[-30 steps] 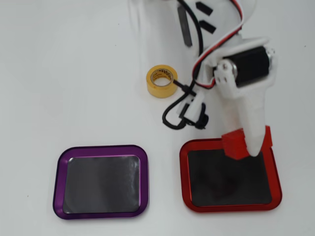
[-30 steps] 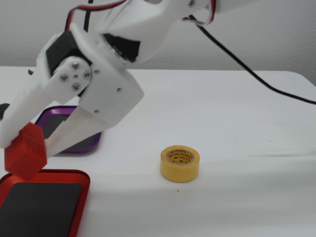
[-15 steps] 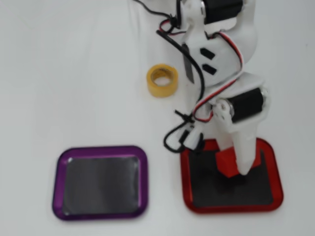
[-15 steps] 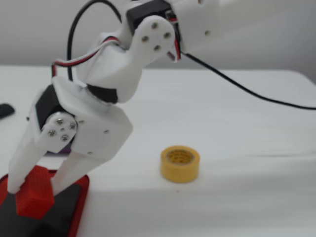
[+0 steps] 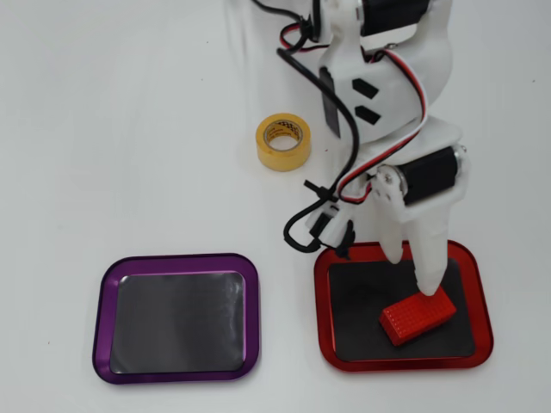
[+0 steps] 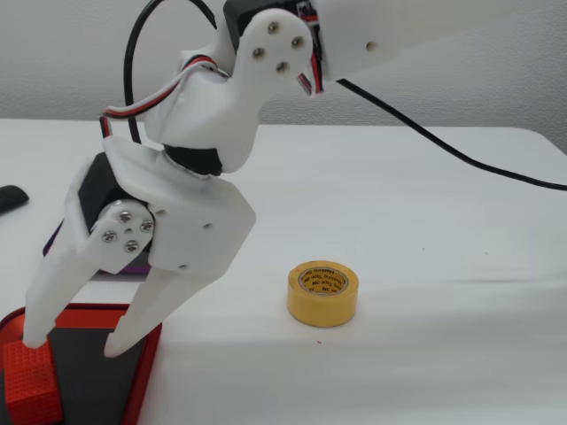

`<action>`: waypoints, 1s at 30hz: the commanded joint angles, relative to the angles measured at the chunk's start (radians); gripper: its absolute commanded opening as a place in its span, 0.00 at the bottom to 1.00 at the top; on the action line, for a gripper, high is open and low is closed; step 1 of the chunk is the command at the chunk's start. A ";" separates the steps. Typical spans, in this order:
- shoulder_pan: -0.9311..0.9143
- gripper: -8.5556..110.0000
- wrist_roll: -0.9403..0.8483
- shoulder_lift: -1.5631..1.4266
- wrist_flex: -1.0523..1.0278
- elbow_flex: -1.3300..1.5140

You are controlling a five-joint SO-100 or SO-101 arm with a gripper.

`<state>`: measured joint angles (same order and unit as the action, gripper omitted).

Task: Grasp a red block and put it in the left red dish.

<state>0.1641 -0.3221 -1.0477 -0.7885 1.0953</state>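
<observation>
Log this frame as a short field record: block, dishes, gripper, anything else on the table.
block: red block lying inside the red dish, toward its right half in the overhead view
purple dish: empty, left of the red one in the overhead view
gripper: open, over the red dish, fingertips by the block, not clamping it
other: tape roll, apart from both dishes

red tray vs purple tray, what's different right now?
Rim colour: the red dish has a glossy red rim, the purple tray a purple one. Contents: the red dish holds the red block; the purple tray holds nothing. Place: in the overhead view the red dish lies under the end effector, the purple tray to its left. Both share a rounded-rectangle shape and dark inner surface.
</observation>
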 commanded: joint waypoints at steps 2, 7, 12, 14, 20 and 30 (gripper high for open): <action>0.003 0.21 -0.005 -0.152 -0.135 -0.103; 0.003 0.22 0.002 -0.284 -0.348 -0.206; -0.006 0.25 0.005 -0.433 -0.518 -0.225; -0.008 0.25 0.037 -0.495 -0.558 -0.218; -0.008 0.25 0.106 -0.663 -0.698 -0.097; -0.129 0.25 0.170 -1.117 -0.729 0.387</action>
<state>0.0629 -0.1764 -2.0110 -1.5232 1.3944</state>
